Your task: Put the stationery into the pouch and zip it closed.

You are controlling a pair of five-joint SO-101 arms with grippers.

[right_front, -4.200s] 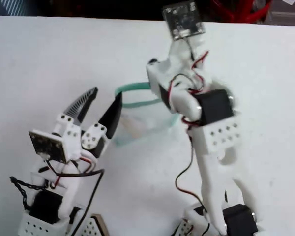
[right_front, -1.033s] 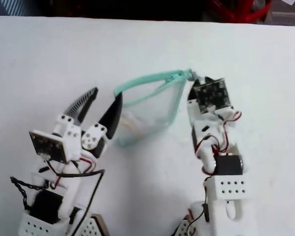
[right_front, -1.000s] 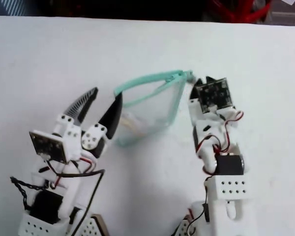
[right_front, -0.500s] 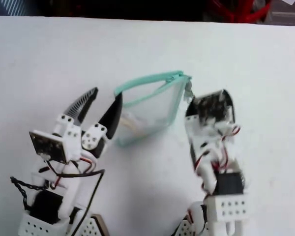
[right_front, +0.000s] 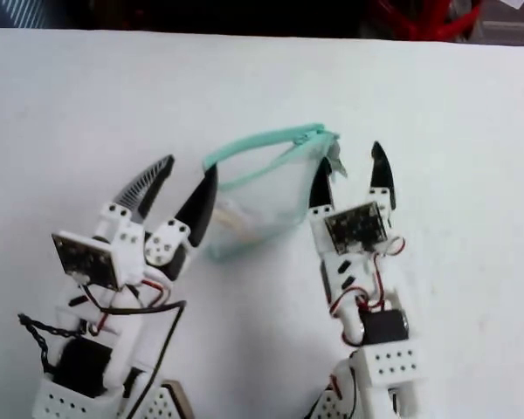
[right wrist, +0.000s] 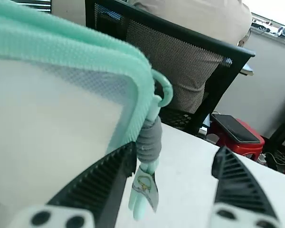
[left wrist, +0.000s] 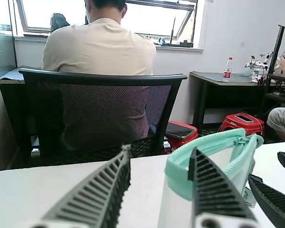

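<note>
In the high view, the pouch [right_front: 264, 188] sits about mid-counter [right_front: 437, 96], its clear sides edged in teal and its two zip edges standing apart. A pale thing lies inside it, too blurred for you to tell what it is. Your left tool [right_front: 190, 166] is at the pouch's end away from the zipper pull [right_front: 335, 162]. Its fingers are spread wide and grip nothing, and one dark finger is right against that end of the pouch. Your right tool [right_front: 349, 157] is at the pull's end of the pouch, also released, with one finger beside the pouch's corner and the other well out from it. In the left wrist view, the left tool [left wrist: 160, 156] is splayed. One ribbed finger crosses in front of the pouch [left wrist: 218, 145], whose teal rim pokes a little into the gap, and you cannot tell whether it touches. In the right wrist view, the pouch [right wrist: 57, 90] is close up, and the right tool [right wrist: 176, 156] is released below its corner. The zipper pull [right wrist: 145, 183] hangs from that corner between the fingers, just beside the one nearer the pouch, and neither finger pinches it.
</note>
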